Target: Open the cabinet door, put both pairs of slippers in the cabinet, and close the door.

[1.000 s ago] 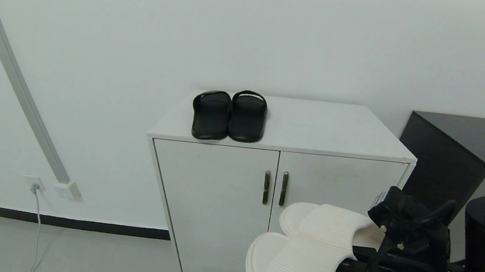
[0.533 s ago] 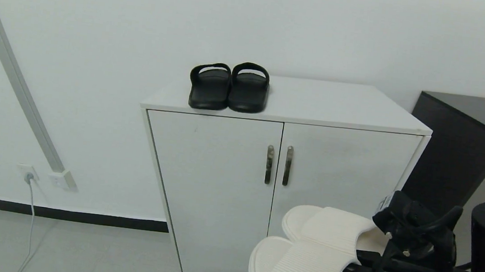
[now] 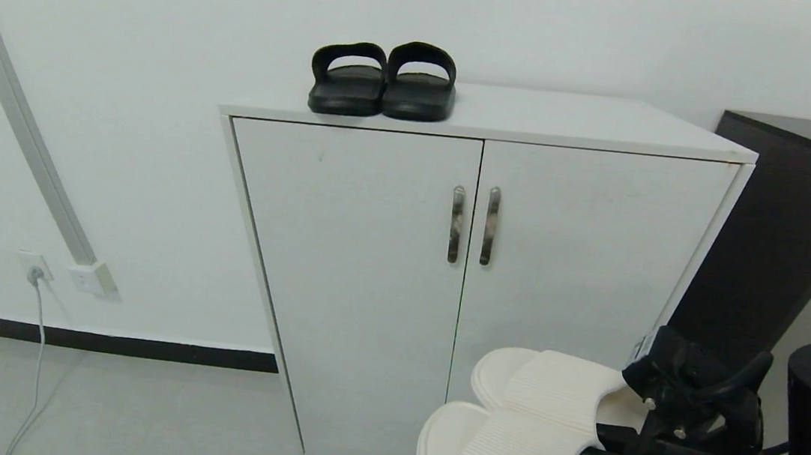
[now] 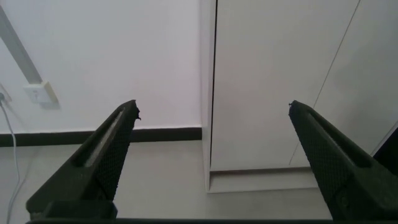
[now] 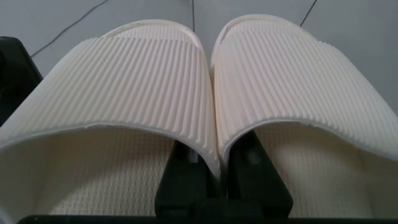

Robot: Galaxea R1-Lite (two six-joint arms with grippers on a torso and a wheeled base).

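Both doors of the cabinet (image 3: 582,119) are shut, so the door-opening step is not yet done, and the main hazards follow from that. The left door (image 3: 348,267) and right door (image 3: 592,240) carry two handles (image 3: 455,224) set just beside each other at the centre seam; a hand closing on one may catch the other as well, or slide off the narrow bar, and the pull will then fail or drag both doors. The black slippers (image 3: 383,82) sit side by side on the cabinet top, at its front edge above the left door; a jolt to the cabinet during the pull could tip them to the floor. The white slippers (image 3: 529,414) hang low in front of the right door, so that door would likely strike them if it swings out. They appear to be held only by their adjoining strap walls, and one slipper may slip free under a knock. Arm pose: the left hand (image 4: 211,112) is spread wide with nothing between its fingers (image 4: 93,168), held low and aimed at the cabinet's lower side edge near the floor. The right hand (image 5: 217,180) is clamped on the white slippers, its fingers reaching under the straps, toes pointing toward the cabinet.
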